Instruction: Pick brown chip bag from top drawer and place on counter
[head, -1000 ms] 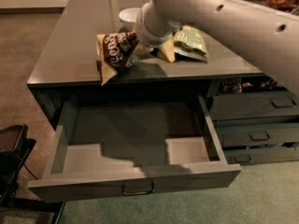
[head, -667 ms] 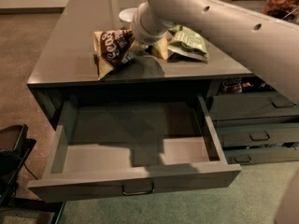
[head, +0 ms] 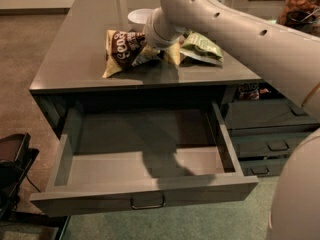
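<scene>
The gripper (head: 154, 46) rests at the brown bag (head: 125, 49) toward the counter's (head: 75, 59) front edge; its hold cannot be told. Snagging could pull the bag off.

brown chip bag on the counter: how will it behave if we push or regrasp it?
Probably light and floppy: the brown chip bag looks puffed and crinkled. Its glossy film on the glossy counter suggests it would slide rather than tip. Its contents are likely crushable, so a gentle squeeze seems wise. The end effector sits over its middle.
</scene>
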Controlling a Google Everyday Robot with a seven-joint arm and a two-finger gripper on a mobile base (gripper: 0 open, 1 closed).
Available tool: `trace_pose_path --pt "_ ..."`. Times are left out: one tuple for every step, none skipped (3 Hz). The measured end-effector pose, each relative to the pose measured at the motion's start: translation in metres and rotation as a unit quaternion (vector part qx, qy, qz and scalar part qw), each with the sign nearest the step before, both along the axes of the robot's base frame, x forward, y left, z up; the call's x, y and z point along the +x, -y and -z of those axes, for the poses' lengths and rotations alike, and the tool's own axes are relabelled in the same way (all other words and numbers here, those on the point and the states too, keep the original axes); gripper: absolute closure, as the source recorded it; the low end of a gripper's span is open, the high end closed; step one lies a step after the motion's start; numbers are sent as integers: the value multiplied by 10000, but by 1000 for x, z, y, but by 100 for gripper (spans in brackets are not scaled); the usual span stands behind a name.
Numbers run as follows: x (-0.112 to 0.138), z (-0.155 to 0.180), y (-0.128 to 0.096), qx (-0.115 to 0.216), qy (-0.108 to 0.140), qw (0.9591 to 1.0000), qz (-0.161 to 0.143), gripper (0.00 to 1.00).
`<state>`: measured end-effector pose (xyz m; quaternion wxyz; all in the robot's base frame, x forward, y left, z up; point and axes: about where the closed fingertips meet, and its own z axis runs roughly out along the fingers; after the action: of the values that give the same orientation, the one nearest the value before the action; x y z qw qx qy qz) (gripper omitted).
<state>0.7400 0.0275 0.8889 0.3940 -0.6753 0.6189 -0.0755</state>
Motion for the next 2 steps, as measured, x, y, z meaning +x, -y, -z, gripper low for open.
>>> trace_pose_path --pt "0 0 0 0 0 10000 0 59" --pt "0 0 0 0 0 10000 0 36"
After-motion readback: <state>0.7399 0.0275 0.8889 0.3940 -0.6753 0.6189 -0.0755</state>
